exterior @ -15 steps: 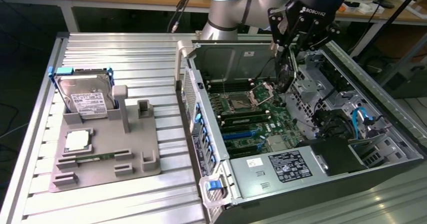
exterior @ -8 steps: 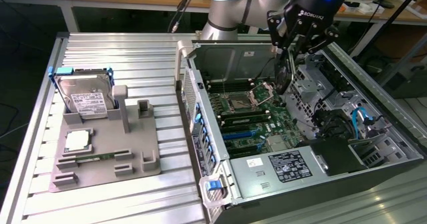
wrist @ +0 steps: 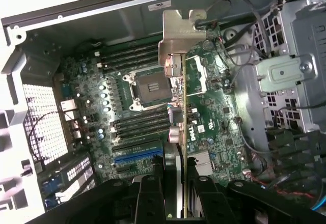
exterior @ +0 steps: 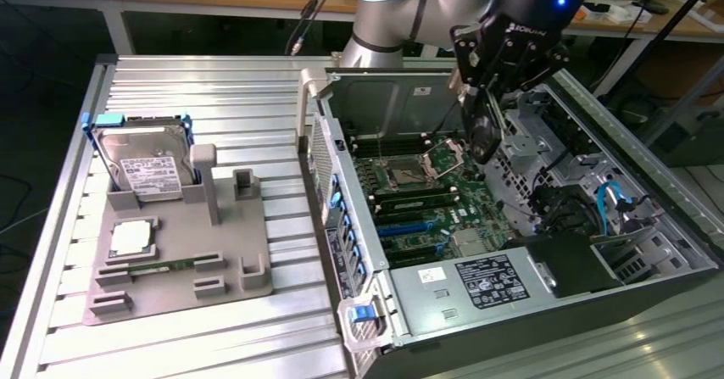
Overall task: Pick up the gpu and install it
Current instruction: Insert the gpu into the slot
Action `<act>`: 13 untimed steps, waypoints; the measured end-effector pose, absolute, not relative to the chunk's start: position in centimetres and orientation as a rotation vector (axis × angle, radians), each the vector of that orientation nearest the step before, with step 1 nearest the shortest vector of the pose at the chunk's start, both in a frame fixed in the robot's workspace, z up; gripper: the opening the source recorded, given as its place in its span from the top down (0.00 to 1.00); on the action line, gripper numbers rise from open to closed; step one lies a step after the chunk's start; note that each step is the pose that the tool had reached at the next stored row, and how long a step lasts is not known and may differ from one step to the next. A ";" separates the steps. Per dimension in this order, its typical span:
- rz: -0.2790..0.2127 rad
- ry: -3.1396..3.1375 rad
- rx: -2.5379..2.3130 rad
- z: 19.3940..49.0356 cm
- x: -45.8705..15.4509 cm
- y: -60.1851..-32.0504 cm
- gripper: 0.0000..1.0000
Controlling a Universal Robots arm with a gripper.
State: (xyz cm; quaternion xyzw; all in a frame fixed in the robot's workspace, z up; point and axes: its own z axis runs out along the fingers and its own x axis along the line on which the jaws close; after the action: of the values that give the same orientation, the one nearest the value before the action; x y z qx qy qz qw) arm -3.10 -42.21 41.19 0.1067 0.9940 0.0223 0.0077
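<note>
My gripper point(exterior: 493, 74) hangs over the open computer case point(exterior: 339, 226) and is shut on the gpu point(exterior: 484, 136), a thin dark card that hangs down from the fingers. In the wrist view the gpu point(wrist: 180, 122) is seen edge-on, with its silver end bracket point(wrist: 181, 35) farthest from the gripper point(wrist: 175, 186). The card floats above the green motherboard point(wrist: 214, 117), beside the CPU socket point(wrist: 147, 86) and apart from the blue expansion slot point(wrist: 135, 158).
At the exterior view's left a grey fixture point(exterior: 215, 269) on the ribbed metal table point(exterior: 226, 82) holds a hard drive point(exterior: 142, 163), a square chip point(exterior: 132, 239) and a memory stick point(exterior: 158, 267). A drive cage point(wrist: 295, 71), cables and a black block point(exterior: 571, 260) crowd the case.
</note>
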 end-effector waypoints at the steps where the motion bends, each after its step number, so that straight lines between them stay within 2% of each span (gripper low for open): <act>1: 0.070 3.111 0.304 41.1 -3.1 -42.2 0.73; 13: 0.073 3.130 -0.083 40.6 -3.1 -42.2 0.73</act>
State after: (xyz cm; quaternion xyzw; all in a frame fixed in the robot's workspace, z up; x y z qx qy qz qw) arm -3.10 -42.21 40.58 -0.0266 0.9994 0.0232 0.0048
